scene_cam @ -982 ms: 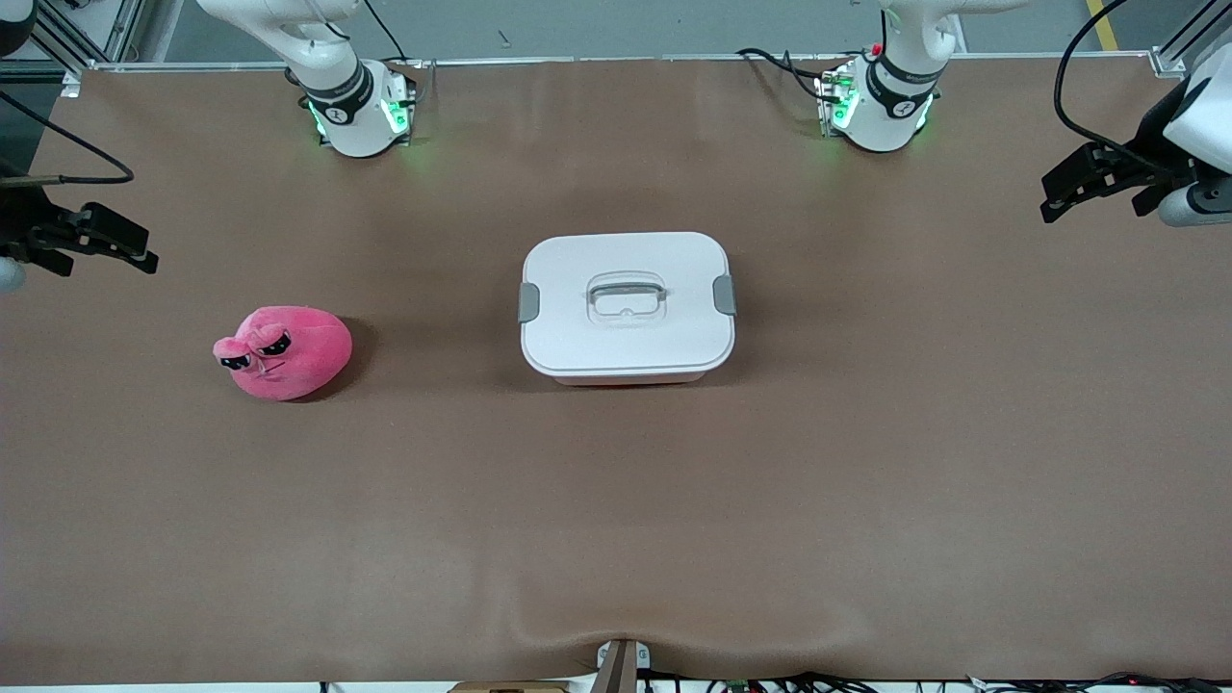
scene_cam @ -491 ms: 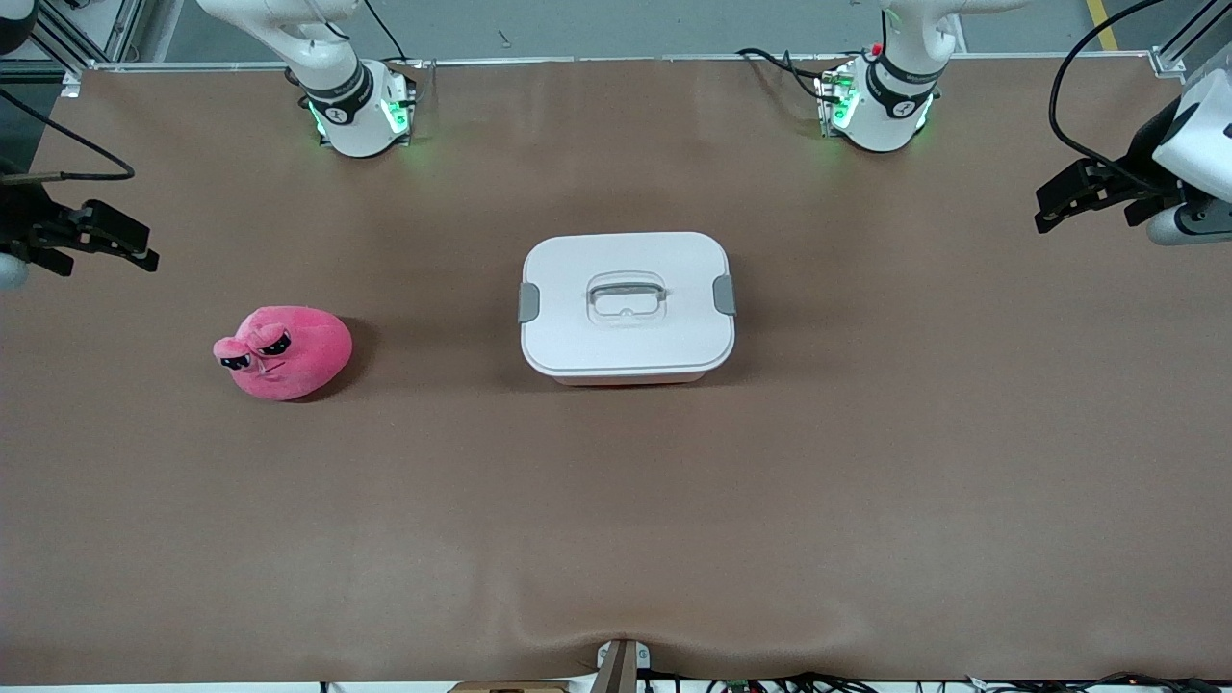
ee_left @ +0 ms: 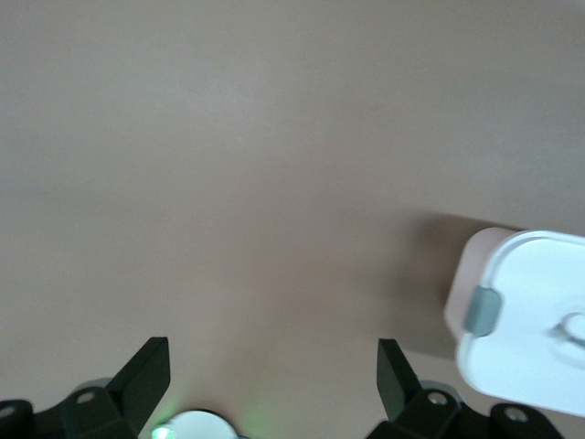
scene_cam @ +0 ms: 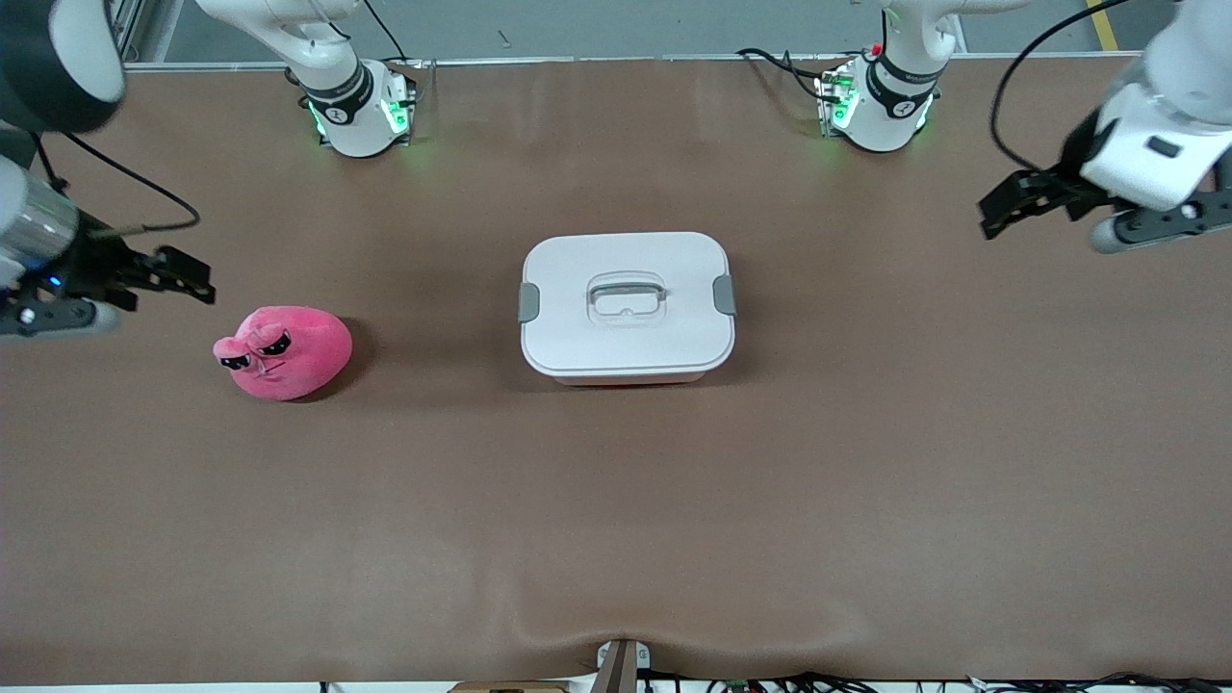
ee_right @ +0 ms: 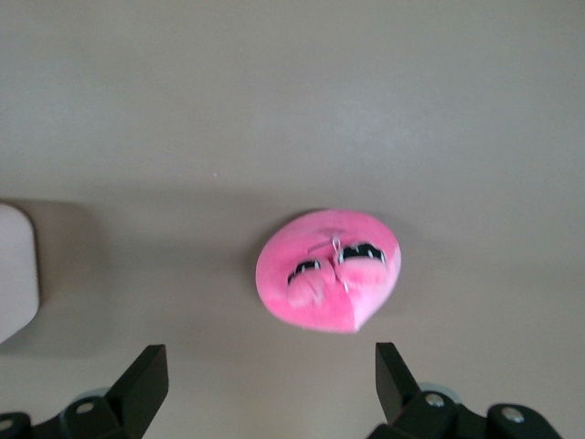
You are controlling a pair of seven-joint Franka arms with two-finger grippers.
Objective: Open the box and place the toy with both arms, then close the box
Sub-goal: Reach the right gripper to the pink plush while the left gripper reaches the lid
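Two task items on the brown table surface (scene_cam: 616, 539): a rounded-rectangular plastic box (scene_cam: 627, 306) with a white lid over a salmon-pink base, and a soft bright-pink plush toy (scene_cam: 285, 351) with two protruding black-banded eyes. Box at the middle of the table, lid shut down flat, one grey clip (scene_cam: 528, 302) on the side toward the right arm's end and another grey clip (scene_cam: 725, 295) toward the left arm's end, recessed handle (scene_cam: 627, 295) at the lid's centre. Only a thin strip of the pink base visible under the lid's edge nearest the front camera. Toy well apart from the box, toward the right arm's end of the table, a little nearer the front camera than the box's centre, resting on the surface with eyes turned toward that end (nothing touching it).

Right gripper (scene_cam: 178, 272) up in the air over bare table just beside the toy, fingers (ee_right: 137, 384) spread wide apart, nothing between them; in the right wrist view, toy (ee_right: 329, 269) in plain sight between the two fingertips, corner of the lid at the frame edge. Left gripper (scene_cam: 1011, 203) raised over bare table toward the left arm's end, well apart from the box, fingers (ee_left: 146, 370) likewise spread wide and empty; in the left wrist view, a corner of the box (ee_left: 539, 320) with one grey clip showing.
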